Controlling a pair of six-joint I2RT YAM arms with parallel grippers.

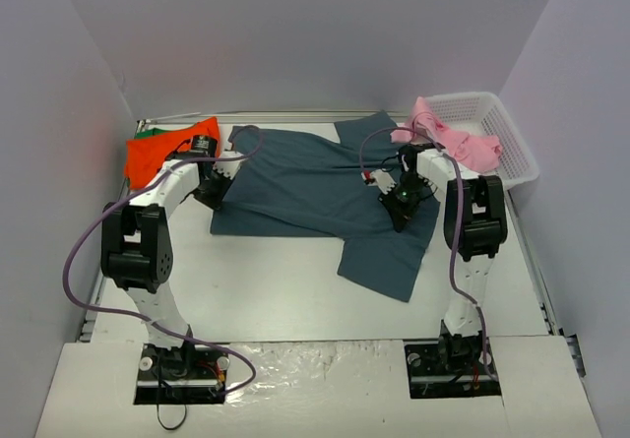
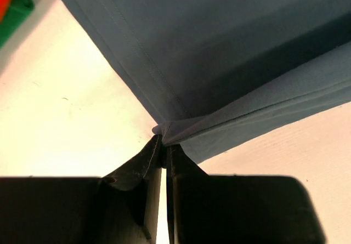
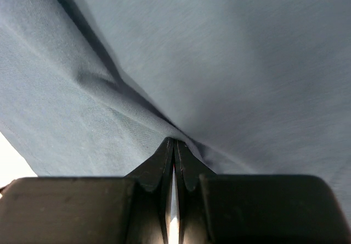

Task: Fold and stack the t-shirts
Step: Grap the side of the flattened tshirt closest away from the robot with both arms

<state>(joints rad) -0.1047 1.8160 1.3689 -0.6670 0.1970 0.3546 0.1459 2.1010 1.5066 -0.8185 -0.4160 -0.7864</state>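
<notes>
Robotics lab cell, plain white walls around a white table, left arm and right arm bolted down

Four t-shirts, one basket, two arms, one table.

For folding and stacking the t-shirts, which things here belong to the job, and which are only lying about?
Belong to the job:
- slate-blue t-shirt, spread in the middle
- orange-red t-shirt, at the far left
- green t-shirt, only an edge showing by the orange-red one
- pink t-shirt, draped over the basket's rim

Only lying about:
- white lattice basket
</notes>
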